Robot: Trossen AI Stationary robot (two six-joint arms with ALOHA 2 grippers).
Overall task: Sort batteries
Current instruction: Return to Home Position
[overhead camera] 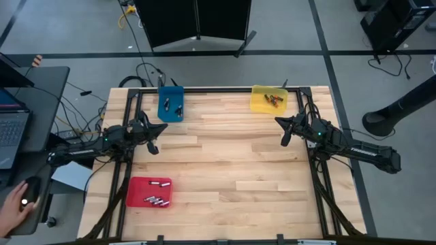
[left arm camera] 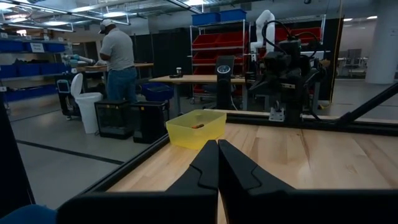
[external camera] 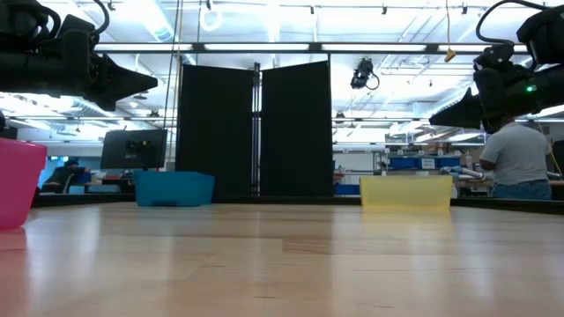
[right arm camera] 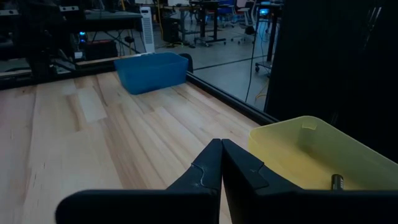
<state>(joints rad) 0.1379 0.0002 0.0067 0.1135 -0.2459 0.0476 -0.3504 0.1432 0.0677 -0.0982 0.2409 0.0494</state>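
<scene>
The batteries lie sorted in three trays: silvery ones (overhead camera: pixel 156 199) in the red tray (overhead camera: pixel 149 192) at the near left, dark ones (overhead camera: pixel 172 107) in the blue tray (overhead camera: pixel 171 103) at the far left, copper-ended ones (overhead camera: pixel 274 101) in the yellow tray (overhead camera: pixel 268 99) at the far right. My left gripper (overhead camera: pixel 156 145) is shut and empty above the table's left side. My right gripper (overhead camera: pixel 284 138) is shut and empty above the right side, close to the yellow tray (right arm camera: pixel 311 155).
The bare wooden tabletop (overhead camera: pixel 231 170) spreads between the trays. A black frame (overhead camera: pixel 225 89) runs along the table's edges. A hand (overhead camera: pixel 13 204) rests on a mouse off the table's left side. A person (left arm camera: pixel 118 59) stands in the room beyond.
</scene>
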